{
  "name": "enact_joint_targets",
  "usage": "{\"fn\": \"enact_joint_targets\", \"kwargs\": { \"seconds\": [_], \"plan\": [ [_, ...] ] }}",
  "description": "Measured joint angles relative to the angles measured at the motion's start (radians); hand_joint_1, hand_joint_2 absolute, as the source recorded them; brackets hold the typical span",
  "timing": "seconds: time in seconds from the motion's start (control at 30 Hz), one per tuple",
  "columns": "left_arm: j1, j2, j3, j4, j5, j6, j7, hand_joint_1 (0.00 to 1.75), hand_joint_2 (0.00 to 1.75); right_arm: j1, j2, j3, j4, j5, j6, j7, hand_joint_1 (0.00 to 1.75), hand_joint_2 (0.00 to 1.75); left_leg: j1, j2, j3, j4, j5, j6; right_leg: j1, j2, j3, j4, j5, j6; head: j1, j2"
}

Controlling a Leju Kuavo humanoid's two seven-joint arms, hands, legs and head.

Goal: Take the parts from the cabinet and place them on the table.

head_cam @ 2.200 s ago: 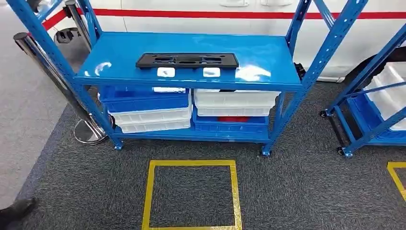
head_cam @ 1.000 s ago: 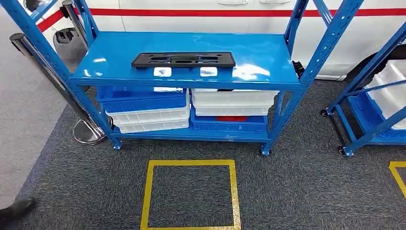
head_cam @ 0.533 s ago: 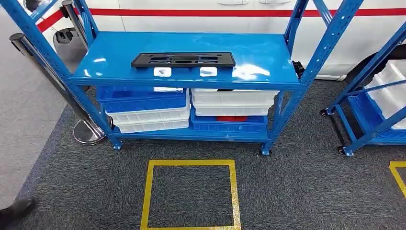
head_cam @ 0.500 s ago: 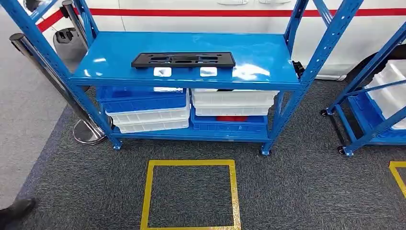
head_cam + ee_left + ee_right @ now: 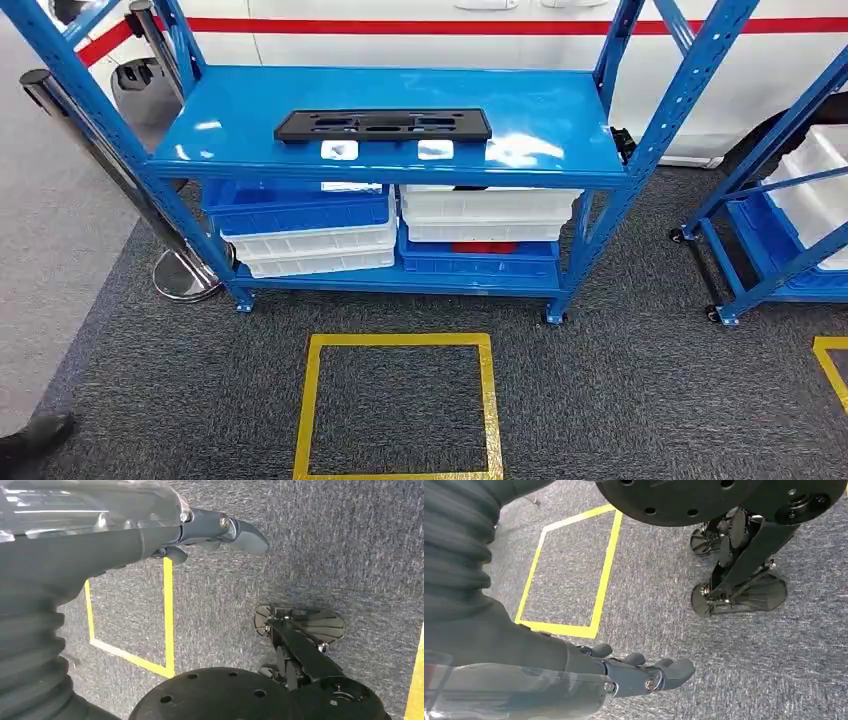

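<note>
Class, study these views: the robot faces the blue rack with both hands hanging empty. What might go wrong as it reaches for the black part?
1. The black part is long and flat; one hand may tip it.
2. The blue uprights could catch an arm.
3. The left hand and right hand hang low, so the lift is long.

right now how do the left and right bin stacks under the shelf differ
The left stack has a blue bin on top and white bins below; the right stack has white bins on top and a blue one below, showing something red. The left sits skewed, the right squarer. Both rest on the lower shelf.
</note>
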Motion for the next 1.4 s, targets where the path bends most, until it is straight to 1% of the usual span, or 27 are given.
{"fn": "enact_joint_targets", "kwargs": {
  "seconds": [0.37, 0.4, 0.43, 0.53, 0.57, 0.6, 0.63, 0.67, 0.73, 0.77, 0.93, 0.97, 1.1, 1.17, 1.33, 1.37, 1.4],
  "plan": [
    [0.0, 0.0, 0.0, 0.0, 0.0, 0.0, 0.0, 0.0, 1.75, 0.0, 0.0, 0.0, 0.0, 0.0, 0.0, 0.0, 0.0, 1.75, 0.0, 0.0, 0.0, 0.0, 0.0, 0.0, 0.0, 0.0, 0.0, 0.0, 0.0, 0.0, 0.0, 0.0],
    [0.0, 0.0, 0.0, 0.0, 0.0, 0.0, 0.0, 1.75, 1.75, 0.0, 0.0, 0.0, 0.0, 0.0, 0.0, 0.0, 0.0, 0.0, 0.0, 0.0, 0.0, 0.0, 0.0, 0.0, 0.0, 0.0, 0.0, 0.0, 0.0, 0.0, 0.0, 0.0],
    [0.0, 0.0, 0.0, 0.0, 0.0, 0.0, 0.0, 1.75, 1.75, 0.0, 0.0, 0.0, 0.0, 0.0, 0.0, 0.0, 1.75, 0.0, 0.0, 0.0, 0.0, 0.0, 0.0, 0.0, 0.0, 0.0, 0.0, 0.0, 0.0, 0.0, 0.0, 0.0],
    [0.0, 0.0, 0.0, 0.0, 0.0, 0.0, 0.0, 1.75, 1.75, 0.0, 0.0, 0.0, 0.0, 0.0, 0.0, 0.0, 1.75, 0.0, 0.0, 0.0, 0.0, 0.0, 0.0, 0.0, 0.0, 0.0, 0.0, 0.0, 0.0, 0.0, 0.0, 0.0],
    [0.0, 0.0, 0.0, 0.0, 0.0, 0.0, 0.0, 1.75, 0.0, 0.0, 0.0, 0.0, 0.0, 0.0, 0.0, 0.0, 1.75, 0.0, 0.0, 0.0, 0.0, 0.0, 0.0, 0.0, 0.0, 0.0, 0.0, 0.0, 0.0, 0.0, 0.0, 0.0],
    [0.0, 0.0, 0.0, 0.0, 0.0, 0.0, 0.0, 0.0, 0.0, 0.0, 0.0, 0.0, 0.0, 0.0, 0.0, 0.0, 0.99, 0.0, 0.0, 0.0, 0.0, 0.0, 0.0, 0.0, 0.0, 0.0, 0.0, 0.0, 0.0, 0.0, 0.0, 0.0],
    [-0.003, 0.0, 0.0, 0.001, 0.0, 0.0, 0.0, 0.0, 0.0, -0.004, 0.001, 0.0, 0.0, 0.0, 0.0, 0.0, 0.07, 0.0, 0.0, 0.0, 0.0, 0.0, 0.0, 0.0, 0.0, 0.0, 0.0, 0.0, 0.0, 0.0, 0.0, 0.0],
    [-0.012, -0.002, 0.001, 0.01, 0.002, 0.001, -0.003, 0.0, 0.0, -0.016, 0.006, 0.003, 0.003, 0.0, 0.0, -0.002, 0.0, 0.0, 0.0, 0.0, 0.0, 0.0, 0.0, 0.0, 0.0, 0.0, 0.0, 0.0, 0.0, 0.0, 0.0, 0.0],
    [-0.038, 0.002, 0.009, 0.034, 0.01, 0.007, -0.017, 0.0, 0.0, -0.042, 0.006, 0.006, 0.02, 0.006, 0.005, -0.015, 0.0, 0.0, 0.0, 0.0, -0.001, 0.0, 0.001, 0.0, 0.0, 0.0, -0.001, 0.0, 0.001, 0.0, 0.0, 0.0],
    [-0.052, 0.004, 0.013, 0.043, 0.017, 0.01, -0.03, 0.0, 1.75, -0.055, 0.007, 0.01, 0.027, 0.011, 0.011, -0.026, 0.0, 0.0, 0.0, 0.0, 0.0, 0.0, 0.001, 0.0, 0.0, 0.0, 0.0, 0.0, 0.001, 0.0, 0.0, 0.0],
    [-0.127, 0.006, 0.039, 0.103, 0.048, 0.029, -0.098, 0.0, 1.75, -0.134, 0.021, 0.033, 0.079, 0.034, 0.042, -0.086, 0.0, 0.0, 0.0, 0.0, 0.001, 0.0, 0.002, 0.0, 0.0, 0.0, 0.0, 0.0, 0.003, -0.001, 0.0, 0.0],
    [-0.139, 0.005, 0.043, 0.114, 0.056, 0.035, -0.113, 0.0, 1.75, -0.147, 0.026, 0.037, 0.091, 0.039, 0.045, -0.099, 0.0, 1.75, 0.0, 0.0, 0.001, 0.0, 0.002, -0.001, 0.0, 0.0, 0.0, 0.0, 0.003, -0.001, 0.0, 0.0],
    [-0.177, 0.004, 0.06, 0.153, 0.078, 0.064, -0.169, 0.0, 1.75, -0.185, 0.044, 0.053, 0.128, 0.058, 0.057, -0.144, 0.0, 1.75, 0.0, 0.0, 0.001, 0.001, 0.003, -0.001, 0.0, 0.0, -0.001, 0.001, 0.003, -0.001, 0.0, 0.0],
    [-0.192, 0.003, 0.064, 0.167, 0.084, 0.075, -0.187, 0.0, 1.75, -0.198, 0.05, 0.055, 0.14, 0.065, 0.056, -0.159, 0.0, 1.75, 0.0, 0.0, 0.001, 0.0, 0.003, -0.001, 0.0, 0.0, -0.001, 0.001, 0.003, -0.001, 0.0, 0.0],
    [-0.21, -0.001, 0.074, 0.187, 0.084, 0.079, -0.19, 0.0, 1.75, -0.212, 0.06, 0.061, 0.159, 0.068, 0.053, -0.163, 0.0, 1.75, 0.0, 0.0, 0.0, 0.001, 0.002, -0.001, 0.0, 0.0, -0.001, 0.0, 0.003, 0.0, 0.0, 0.0],
    [-0.212, -0.002, 0.076, 0.19, 0.084, 0.081, -0.19, 0.0, 1.75, -0.214, 0.061, 0.062, 0.162, 0.068, 0.051, -0.163, 0.0, 0.0, 0.0, 0.0, 0.0, 0.001, 0.002, -0.001, 0.0, 0.0, -0.001, 0.0, 0.003, 0.0, 0.0, 0.0],
    [-0.213, -0.003, 0.077, 0.192, 0.083, 0.083, -0.19, 0.0, 0.0, -0.214, 0.062, 0.062, 0.164, 0.068, 0.051, -0.168, 0.0, 0.0, 0.0, 0.0, 0.0, 0.001, 0.002, -0.001, 0.0, 0.0, -0.001, 0.0, 0.003, 0.0, 0.0, 0.0]
  ]
}}
